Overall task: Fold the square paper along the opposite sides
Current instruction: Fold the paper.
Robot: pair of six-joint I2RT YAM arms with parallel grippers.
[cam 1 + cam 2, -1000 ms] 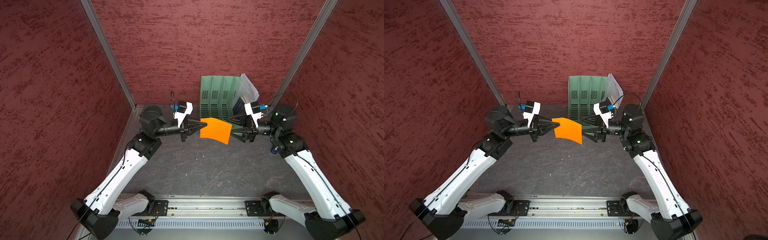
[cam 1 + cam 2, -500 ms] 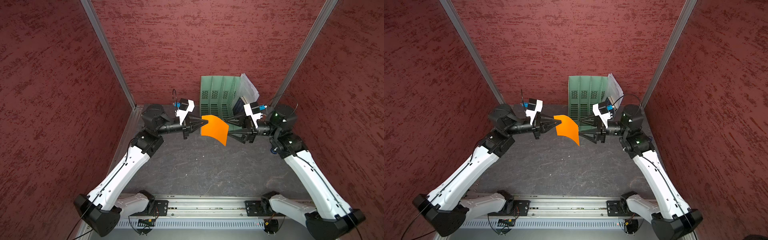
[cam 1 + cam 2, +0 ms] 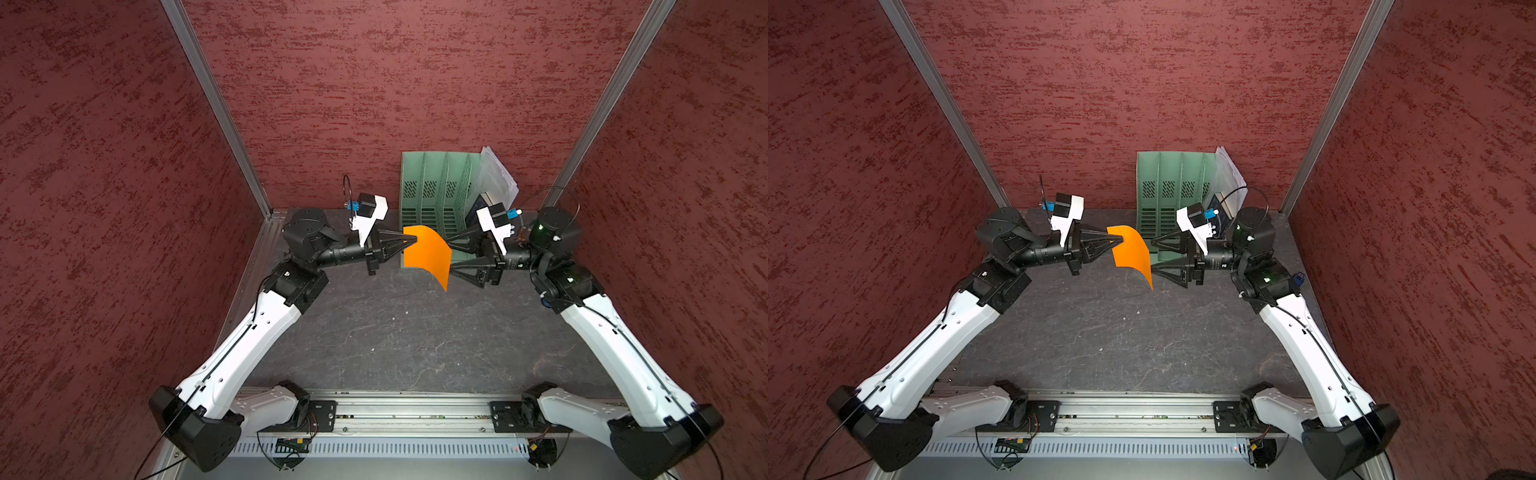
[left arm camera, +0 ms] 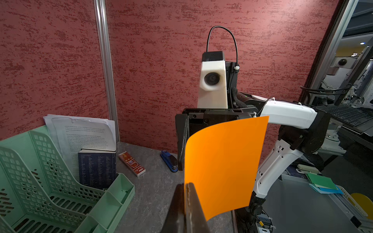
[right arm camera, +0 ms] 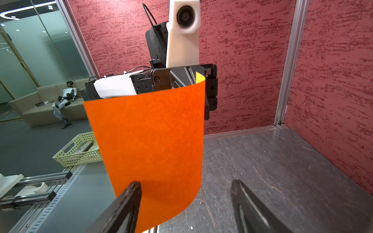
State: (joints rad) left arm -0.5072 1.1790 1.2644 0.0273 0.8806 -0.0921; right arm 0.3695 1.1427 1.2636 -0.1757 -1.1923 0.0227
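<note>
Left gripper clamped on the square paper; right gripper jaws apart. Risk: limp free edge beside it curls away, so closing misses.

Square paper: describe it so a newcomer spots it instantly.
Find the green file rack against the back wall. Just in front, the left claw holds the square paper curled in mid-air. It is plain orange, unlike the white printed sheets by the rack.
</note>
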